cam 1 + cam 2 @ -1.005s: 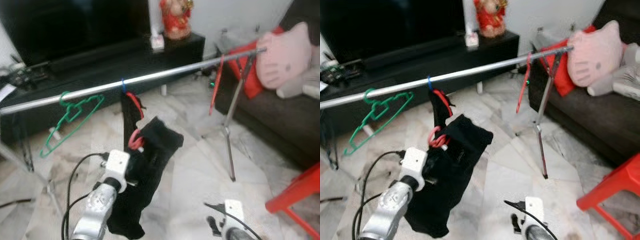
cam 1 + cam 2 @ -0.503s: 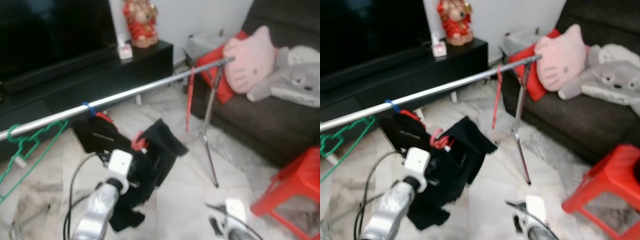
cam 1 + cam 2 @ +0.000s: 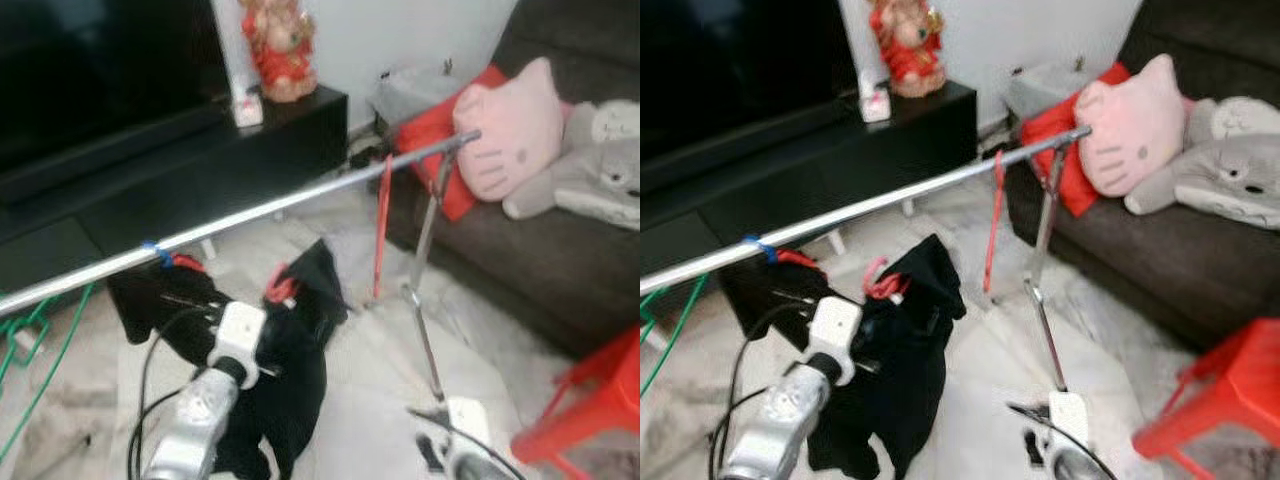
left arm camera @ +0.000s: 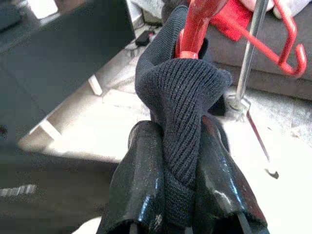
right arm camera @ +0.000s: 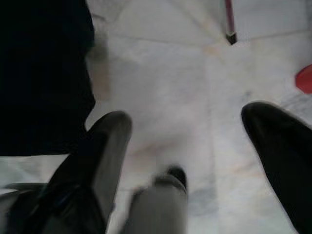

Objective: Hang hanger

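Note:
A red hanger [image 3: 281, 287] carries a black knit garment [image 3: 296, 368]. My left gripper [image 4: 179, 127] is shut on the garment's bunched neck just under the hanger's hook [image 4: 196, 22]. The hook sits a little below the silver rail [image 3: 300, 198], on my side of it and apart from it. On the rail are a blue clip [image 3: 150, 247] with another black garment [image 3: 150, 300] below it, a red hanger [image 3: 381, 225] near the right end, and a green hanger [image 3: 22, 335] at the far left. My right gripper [image 5: 187, 141] hangs low and open over the floor.
The rail's stand leg [image 3: 424, 300] comes down onto the marble floor at the right. A dark sofa [image 3: 540, 260] with a pink plush cushion [image 3: 510, 130] lies beyond it. A red stool [image 3: 590, 410] stands at lower right. A black TV cabinet [image 3: 180, 150] runs behind the rail.
The whole view has swung right and tilted, so the camera moved. My left gripper keeps its hold on the garment; the cloth has bunched up and swayed under the rail.

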Available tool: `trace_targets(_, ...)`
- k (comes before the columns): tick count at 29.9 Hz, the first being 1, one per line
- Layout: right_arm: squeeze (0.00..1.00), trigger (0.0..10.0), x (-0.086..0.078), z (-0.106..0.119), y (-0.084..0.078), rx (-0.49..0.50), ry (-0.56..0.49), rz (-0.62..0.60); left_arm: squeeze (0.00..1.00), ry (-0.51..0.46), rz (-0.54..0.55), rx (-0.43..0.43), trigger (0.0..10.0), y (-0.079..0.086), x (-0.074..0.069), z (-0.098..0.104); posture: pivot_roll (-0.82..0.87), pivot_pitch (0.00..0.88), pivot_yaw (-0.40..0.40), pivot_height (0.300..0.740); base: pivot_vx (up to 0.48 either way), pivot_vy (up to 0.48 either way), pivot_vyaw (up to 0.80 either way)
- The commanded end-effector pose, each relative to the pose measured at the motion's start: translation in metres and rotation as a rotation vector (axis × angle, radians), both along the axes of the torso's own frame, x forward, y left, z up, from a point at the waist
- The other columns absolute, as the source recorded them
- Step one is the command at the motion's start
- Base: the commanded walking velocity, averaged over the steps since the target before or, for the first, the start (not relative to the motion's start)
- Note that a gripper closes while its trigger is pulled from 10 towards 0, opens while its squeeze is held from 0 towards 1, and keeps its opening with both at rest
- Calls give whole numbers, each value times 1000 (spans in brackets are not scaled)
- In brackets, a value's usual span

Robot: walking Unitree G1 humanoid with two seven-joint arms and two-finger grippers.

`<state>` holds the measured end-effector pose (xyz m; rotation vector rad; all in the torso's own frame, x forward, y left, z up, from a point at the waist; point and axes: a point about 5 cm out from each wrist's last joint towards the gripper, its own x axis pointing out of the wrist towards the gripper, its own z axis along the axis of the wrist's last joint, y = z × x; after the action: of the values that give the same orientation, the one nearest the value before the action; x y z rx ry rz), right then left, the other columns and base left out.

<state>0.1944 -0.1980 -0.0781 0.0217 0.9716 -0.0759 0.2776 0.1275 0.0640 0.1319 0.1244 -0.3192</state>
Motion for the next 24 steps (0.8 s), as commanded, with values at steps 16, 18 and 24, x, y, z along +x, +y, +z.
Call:
trace_targets(16,0,10000,-1,0,-7,-21,11,11,0,-28,-61,-31,10000,-12,4,13,-150,0,72,732,237,0,0)
trace_targets(18,0,10000,-1,0,-7,-20,10,10,0,-32,-58,-33,10000,-13,6,16,-148,0,72,732,0,0,0)
trace_targets(24,0,10000,-1,0,-6,-18,11,12,0,-29,-3,-55,10000,-8,10,18,-148,0,73,732,0,0,0)
